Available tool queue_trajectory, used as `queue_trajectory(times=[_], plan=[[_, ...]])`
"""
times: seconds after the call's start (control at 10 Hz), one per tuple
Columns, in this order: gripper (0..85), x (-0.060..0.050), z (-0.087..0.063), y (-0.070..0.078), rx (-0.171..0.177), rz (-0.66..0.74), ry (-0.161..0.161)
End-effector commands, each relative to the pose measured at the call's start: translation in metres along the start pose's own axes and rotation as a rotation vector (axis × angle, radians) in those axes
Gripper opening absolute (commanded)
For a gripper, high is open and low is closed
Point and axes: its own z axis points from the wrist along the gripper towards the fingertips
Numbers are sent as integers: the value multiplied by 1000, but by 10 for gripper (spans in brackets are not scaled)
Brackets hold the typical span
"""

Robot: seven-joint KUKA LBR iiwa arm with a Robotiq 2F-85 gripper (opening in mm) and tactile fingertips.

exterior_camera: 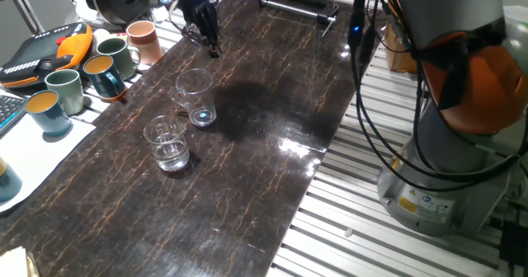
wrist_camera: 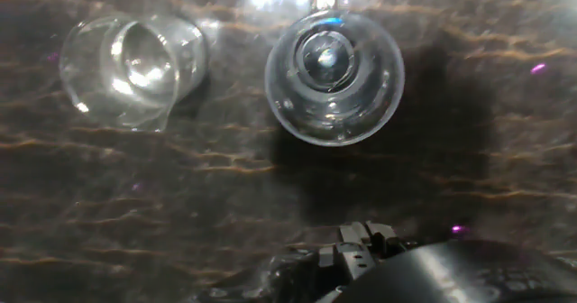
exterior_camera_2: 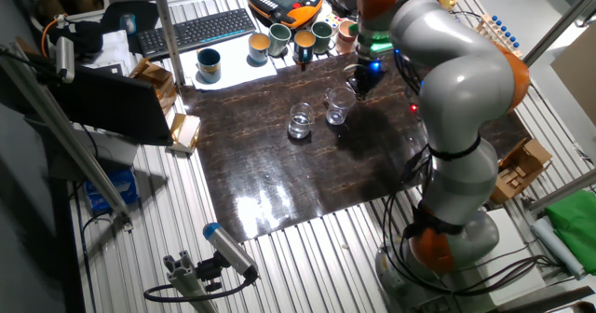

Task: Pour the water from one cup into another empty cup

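The shorter rounded cup (exterior_camera: 167, 143) stands on the dark table (exterior_camera: 272, 87) with a little clear water (exterior_camera: 172, 156) in its bottom. Just behind it is the taller straight-sided empty cup (exterior_camera: 195, 97). The other fixed view shows the short cup (exterior_camera_2: 300, 122) left of the tumbler (exterior_camera_2: 338, 106). My black gripper (exterior_camera: 213, 46) hangs above the table beyond the tumbler, holding nothing. In the hand view the tumbler (wrist_camera: 334, 73) lies almost straight below, the short cup (wrist_camera: 135, 64) to its left, and my gripper (wrist_camera: 361, 249) shows at the bottom edge. Its jaws are shut.
Several coloured mugs (exterior_camera: 115, 56) stand in a row along the table's left edge, beside an orange teach pendant (exterior_camera: 45, 50). A keyboard (exterior_camera_2: 200, 29) lies behind them. The robot base (exterior_camera: 445, 170) and hanging cables (exterior_camera: 363, 79) stand off the table's right edge.
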Motion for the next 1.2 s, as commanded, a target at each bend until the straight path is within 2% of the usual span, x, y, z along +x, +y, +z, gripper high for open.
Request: queue_trajectory(times=[0.0,0.1,0.2,0.3,0.4,0.5,0.8,1.0,1.1], plan=[[7,0,1,-1,-30,29,8],[7,0,1,-1,-41,44,-9],[7,-4,-1,9,-50,62,-34],[7,-13,-7,33,-47,85,-60],[7,-21,-9,52,-55,97,-72],[7,-28,-7,66,-69,104,-102],[7,-53,15,103,-70,118,-156],[7,-61,28,123,-71,137,-199],[7,-63,32,126,-72,131,-217]])
